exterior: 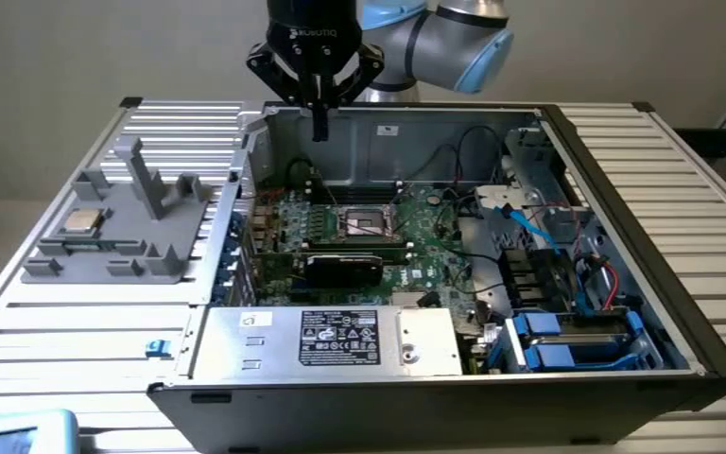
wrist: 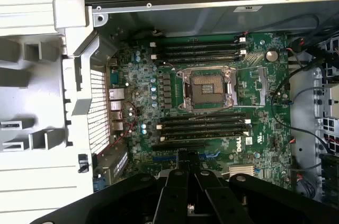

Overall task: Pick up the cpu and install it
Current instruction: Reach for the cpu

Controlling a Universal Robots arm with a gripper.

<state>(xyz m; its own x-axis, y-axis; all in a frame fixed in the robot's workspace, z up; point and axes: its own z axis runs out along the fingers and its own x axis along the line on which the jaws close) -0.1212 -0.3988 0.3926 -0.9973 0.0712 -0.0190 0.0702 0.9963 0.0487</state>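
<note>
I have the gripper (exterior: 319,128) hanging above the rear wall of the open computer case (exterior: 615,236), its two black fingers pressed together into one narrow tip that points straight down. In the wrist view the same gripper (wrist: 189,208) shows its fingers meeting with the motherboard (wrist: 137,107) spread out below them. The cpu (exterior: 82,221) is not in my grip: it lies flat, silver top up, on the grey fixture (exterior: 148,203) that sits on the slatted table (exterior: 73,331) outside the case. Reading the exterior view as a clock centred on the socket (exterior: 370,222), the cpu sits at about nine o'clock, well apart from it with the case wall between them, and the gripper stands near twelve, just a touch toward eleven. The socket (wrist: 206,89) has its metal frame around a dark square middle, and I see memory slots (wrist: 204,126) running along two of its sides. In the exterior view a black card (exterior: 344,270) lies at six o'clock of the socket, just beside it. Farther out at six is the power supply (exterior: 337,340) with its white label, and the blue drive caddies (exterior: 565,345) sit at about four o'clock, near the case's front corner.
</note>
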